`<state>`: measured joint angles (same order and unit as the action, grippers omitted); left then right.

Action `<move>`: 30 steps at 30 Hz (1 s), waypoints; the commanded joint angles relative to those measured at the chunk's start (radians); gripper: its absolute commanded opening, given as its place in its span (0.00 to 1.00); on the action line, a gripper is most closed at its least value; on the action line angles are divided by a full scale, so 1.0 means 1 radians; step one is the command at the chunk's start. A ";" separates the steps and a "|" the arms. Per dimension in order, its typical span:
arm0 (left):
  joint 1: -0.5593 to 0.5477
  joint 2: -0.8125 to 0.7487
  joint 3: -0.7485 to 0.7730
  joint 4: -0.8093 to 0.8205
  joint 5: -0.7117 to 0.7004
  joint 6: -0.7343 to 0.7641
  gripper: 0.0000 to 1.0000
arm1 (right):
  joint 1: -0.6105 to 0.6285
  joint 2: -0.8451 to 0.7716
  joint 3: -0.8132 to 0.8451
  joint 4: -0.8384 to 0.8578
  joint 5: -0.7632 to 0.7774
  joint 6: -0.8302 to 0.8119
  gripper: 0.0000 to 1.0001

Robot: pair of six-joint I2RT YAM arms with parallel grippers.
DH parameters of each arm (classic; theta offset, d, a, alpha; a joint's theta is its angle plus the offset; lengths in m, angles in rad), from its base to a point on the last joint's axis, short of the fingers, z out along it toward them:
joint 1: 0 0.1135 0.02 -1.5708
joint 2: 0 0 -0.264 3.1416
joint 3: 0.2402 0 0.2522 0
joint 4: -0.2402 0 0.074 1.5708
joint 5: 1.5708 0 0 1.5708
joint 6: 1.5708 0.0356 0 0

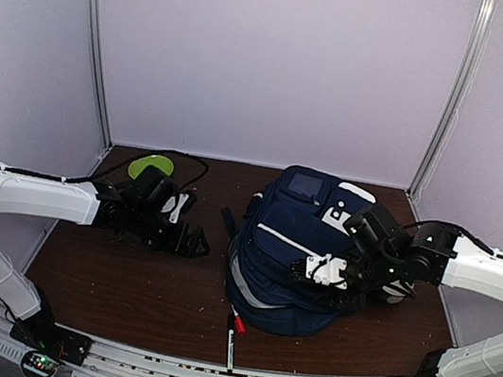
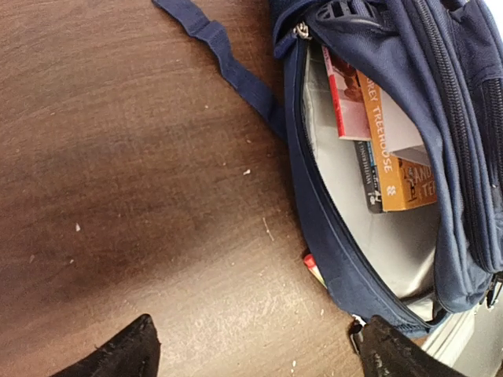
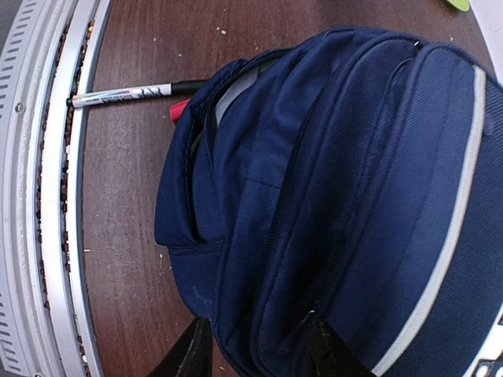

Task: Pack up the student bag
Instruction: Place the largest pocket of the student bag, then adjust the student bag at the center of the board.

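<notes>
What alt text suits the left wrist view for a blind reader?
The navy student bag lies unzipped on a brown table, books showing against its grey lining. A blue strap trails across the wood, and the left pincer is open and empty at the bottom edge.

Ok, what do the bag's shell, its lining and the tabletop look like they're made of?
The student bag shell looks like woven navy synthetic fabric, matte, with a visible weave and stitched seams. Its lining seems a smooth pale grey cloth with a faint sheen. The table looks like dark brown wood or wood-look laminate, streaky grain, slight gloss; I cannot tell which.
</notes>
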<state>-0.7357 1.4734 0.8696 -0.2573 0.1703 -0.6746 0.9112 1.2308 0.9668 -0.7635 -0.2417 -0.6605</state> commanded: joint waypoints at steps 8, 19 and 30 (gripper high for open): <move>0.006 0.151 0.075 0.184 0.087 0.021 0.73 | -0.050 -0.065 0.040 -0.016 0.045 -0.005 0.44; -0.015 0.384 0.228 0.297 0.154 -0.096 0.44 | -0.100 -0.101 0.029 0.005 0.007 0.027 0.44; -0.083 0.436 0.325 0.292 0.187 -0.099 0.00 | -0.170 -0.054 0.070 0.036 -0.008 0.092 0.42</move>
<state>-0.7891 1.9186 1.1641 -0.0158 0.3206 -0.7773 0.7998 1.1545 0.9977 -0.7521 -0.2283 -0.6228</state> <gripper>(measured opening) 0.018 0.429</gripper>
